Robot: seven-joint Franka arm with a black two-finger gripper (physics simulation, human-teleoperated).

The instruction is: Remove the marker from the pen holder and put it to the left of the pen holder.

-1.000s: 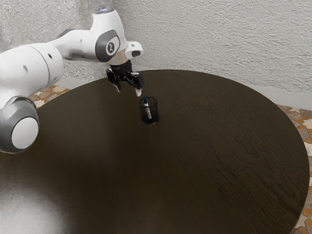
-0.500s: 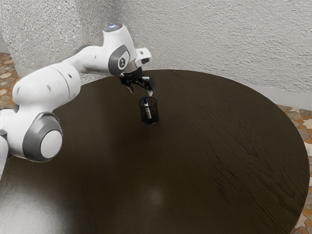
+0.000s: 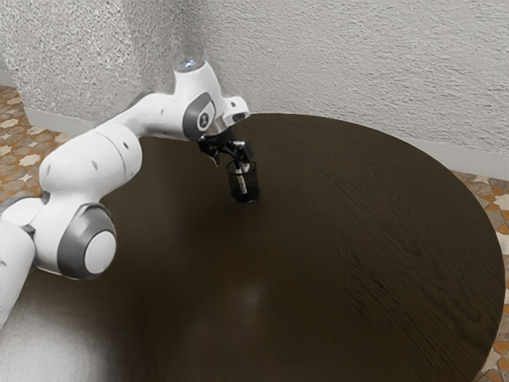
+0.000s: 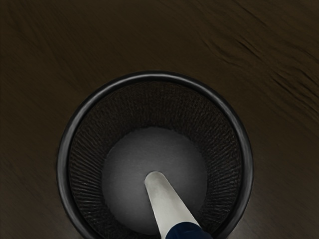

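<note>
leaning marker [image 4: 169,203] in pen holder [image 4: 154,76]

You have a round, dark brown wooden tabletop [image 3: 342,270], its grain running in fine lines toward the exterior view's right and a pale sheen on its near left part. On its far part you see the black mesh pen holder [image 3: 252,191] standing upright.

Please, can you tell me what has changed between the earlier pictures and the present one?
My gripper has moved down and toward the exterior view's right, and is now at the top of the pen holder. It is open, with nothing taken hold of or let go. The marker still stands leaning in the holder.
</note>
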